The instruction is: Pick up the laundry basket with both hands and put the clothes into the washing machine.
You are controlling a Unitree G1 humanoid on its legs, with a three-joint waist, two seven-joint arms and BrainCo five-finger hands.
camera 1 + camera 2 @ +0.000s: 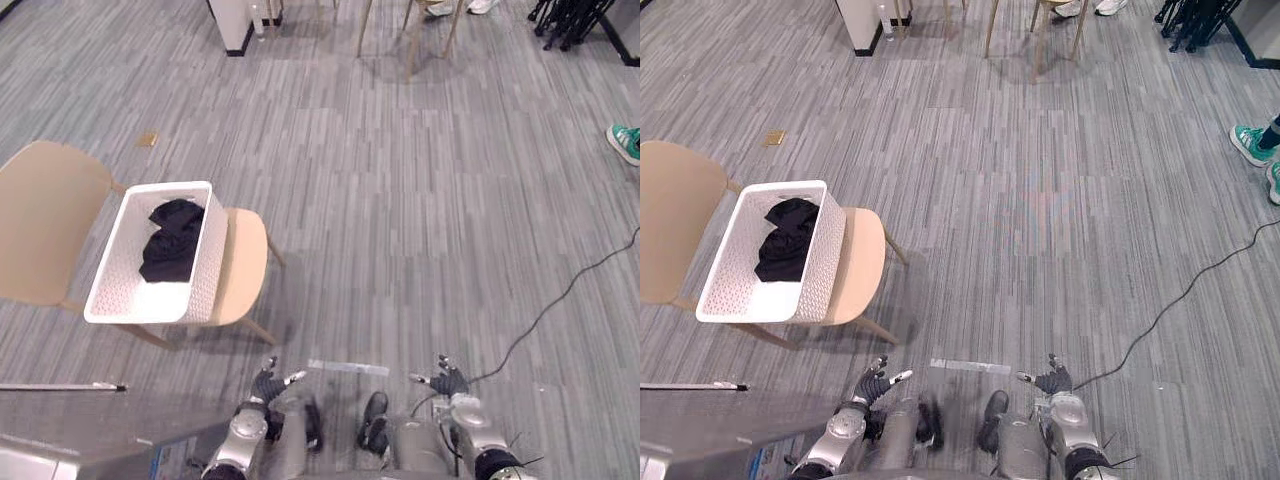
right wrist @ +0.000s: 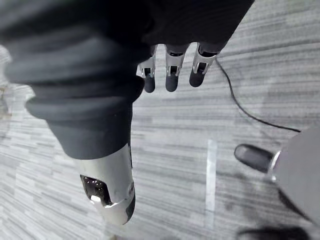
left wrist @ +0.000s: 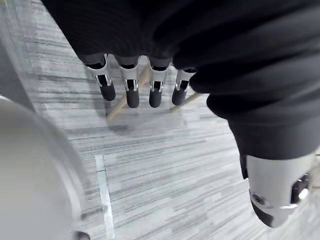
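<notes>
A white perforated laundry basket (image 1: 207,262) stands on the seat of a light wooden chair (image 1: 244,262) at the left, and black clothes (image 1: 170,238) lie inside it. My left hand (image 1: 266,384) hangs low at the bottom of the eye views, well short of the basket, with fingers (image 3: 132,91) straight and nothing in them. My right hand (image 1: 448,380) hangs low at the bottom right, likewise open and empty, its fingers (image 2: 171,75) straight over the floor.
Grey striped carpet lies between me and the chair. A strip of tape (image 1: 348,367) marks the floor near my hands. A person's green shoe (image 1: 625,143) shows at the right edge. Chair legs (image 1: 415,40) and a white cabinet (image 1: 232,22) stand at the back.
</notes>
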